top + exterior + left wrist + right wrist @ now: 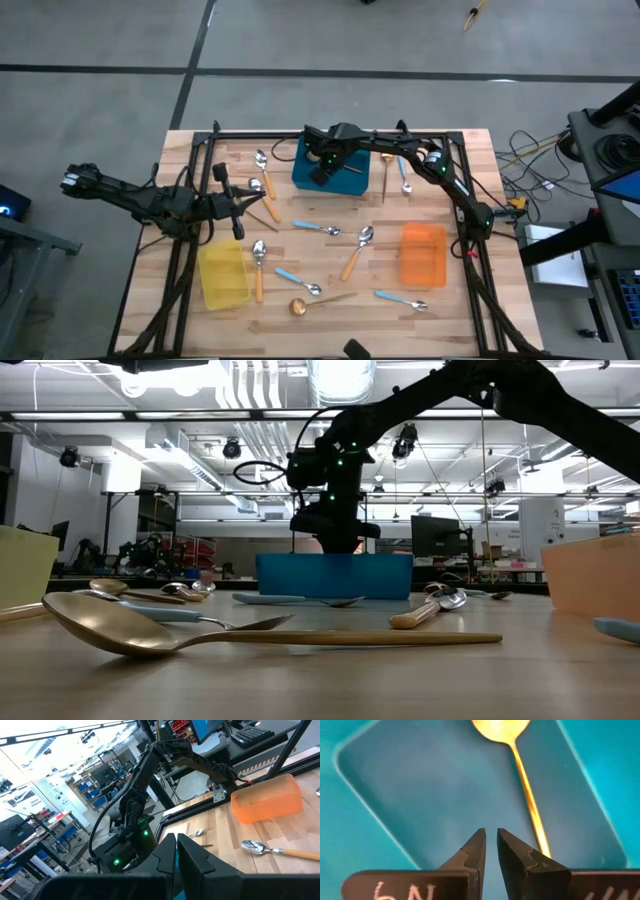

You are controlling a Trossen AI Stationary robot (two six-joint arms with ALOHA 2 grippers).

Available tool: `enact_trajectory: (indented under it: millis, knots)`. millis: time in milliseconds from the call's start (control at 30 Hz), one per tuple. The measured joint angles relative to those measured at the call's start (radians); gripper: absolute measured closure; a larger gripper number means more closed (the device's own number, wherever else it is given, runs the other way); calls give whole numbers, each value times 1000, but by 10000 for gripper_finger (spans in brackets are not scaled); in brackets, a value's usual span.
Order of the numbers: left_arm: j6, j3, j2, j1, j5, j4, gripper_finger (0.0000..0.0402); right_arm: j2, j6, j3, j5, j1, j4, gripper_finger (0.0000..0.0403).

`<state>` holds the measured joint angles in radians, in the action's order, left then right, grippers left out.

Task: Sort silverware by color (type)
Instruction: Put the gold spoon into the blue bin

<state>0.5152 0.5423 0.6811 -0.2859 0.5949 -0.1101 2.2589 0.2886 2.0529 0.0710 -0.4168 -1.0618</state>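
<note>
1. Looking down from above, I had the right gripper (322,172) hanging over the blue bin (303,178) at the far middle of the table. In its wrist view the jaws stood nearly together, a thin gap between them and nothing in it; a gold spoon (517,765) lay on the bin floor just ahead of and beside the tips. I judged that spoon delivered, though a blue bin seemed an odd home for gold.

2. The left gripper (238,198) waited over the left part of the table, just past the yellow bin (222,275). Its jaws were clenched with nothing between them.

3. By my count, most of the work was left. The yellow bin and the orange bin (424,254) both looked empty from above.

4. Out on the wood, well clear of the right jaws, I saw:
   - a blue-handled spoon (316,228) near the table's middle, another (299,281) nearer me, and a third (401,299) by the orange bin;
   - an orange-handled spoon (356,253) at the middle and another (259,269) beside the yellow bin;
   - a second gold spoon (318,301) at the near edge.

5. More spoons lay close to the blue bin on both sides, near the right jaws, but I could not tell their handle colours reliably.

6. My judgement was that the next reach would be for one of the loose spoons.
</note>
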Motion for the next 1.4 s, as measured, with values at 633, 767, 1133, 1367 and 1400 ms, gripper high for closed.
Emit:
enact_trajectory:
  millis: [633,767,1133,1367,1400]
  knots:
    - [0,0,1,0,0,16,402,0,147,-2,9,-9,4,365]
    - [0,0,1,0,0,16,402,0,193,-3,-3,-6,3,365]
    - [0,0,1,0,0,16,402,0,217,-7,-9,5,4,365]
    - [0,0,0,0,0,15,402,0,216,-45,9,4,6,365]
    - [0,0,0,0,0,16,402,0,216,-55,10,4,6,365]
